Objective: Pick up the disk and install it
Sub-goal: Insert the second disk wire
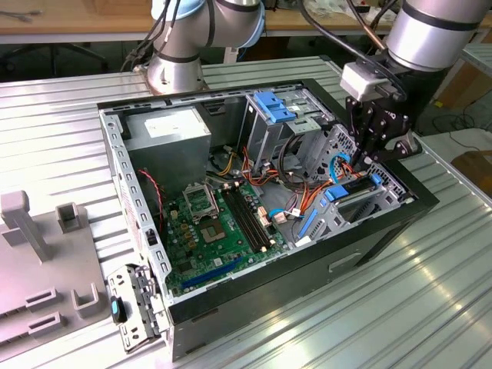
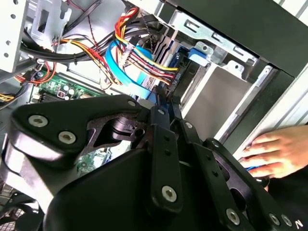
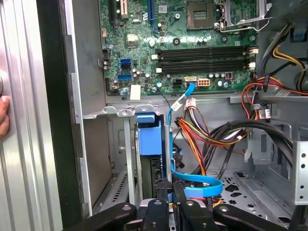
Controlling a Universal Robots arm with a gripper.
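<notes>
Black fingers of the gripper (image 3: 168, 195) stood nearly together, pinched on the thin top edge of the disk (image 3: 150, 139), which sat upright by its blue rail in the bay at the computer case's (image 1: 323, 265) corner. One flat blue cable (image 3: 202, 185) curled just beside the fingers, touching bundled wires. One hand (image 2: 274, 154) rested outside the case wall. Beyond lay the motherboard (image 3: 192, 53), with open room around it.

Open computer case (image 1: 384, 223), motherboard (image 1: 211, 223), cables (image 3: 202, 130)
</notes>
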